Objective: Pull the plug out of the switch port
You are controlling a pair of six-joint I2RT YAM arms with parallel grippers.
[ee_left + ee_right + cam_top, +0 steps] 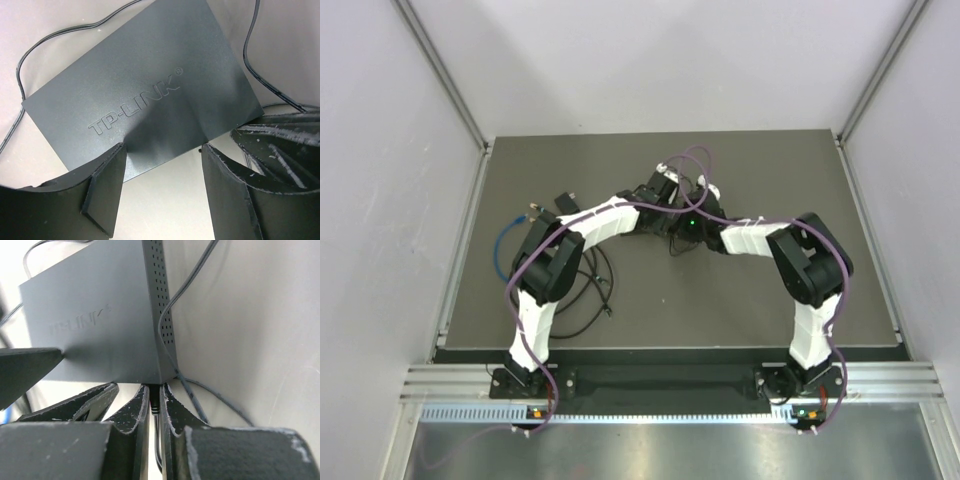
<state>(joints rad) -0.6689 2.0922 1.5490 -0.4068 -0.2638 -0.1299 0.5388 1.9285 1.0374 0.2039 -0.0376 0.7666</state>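
Observation:
The switch [145,95] is a flat matte black box marked TP-LINK; the right wrist view shows it [100,325] with a vented side. A black plug [155,399] sits in the switch port in its near edge, its cable running down between my fingers. My right gripper [155,394] is shut on the plug; its fingers [280,145] also show in the left wrist view. My left gripper [162,150] is open, its fingertips at the box's near edge. In the top view both grippers, left [658,210] and right [684,230], meet at mid table and hide the box.
A blue cable loop [504,250] and a small black adapter block [563,203] lie at the left. Loose black cables [592,290] lie by the left arm. A thin cable [175,295] trails past the box's vented side. Metal rails [460,250] border the mat.

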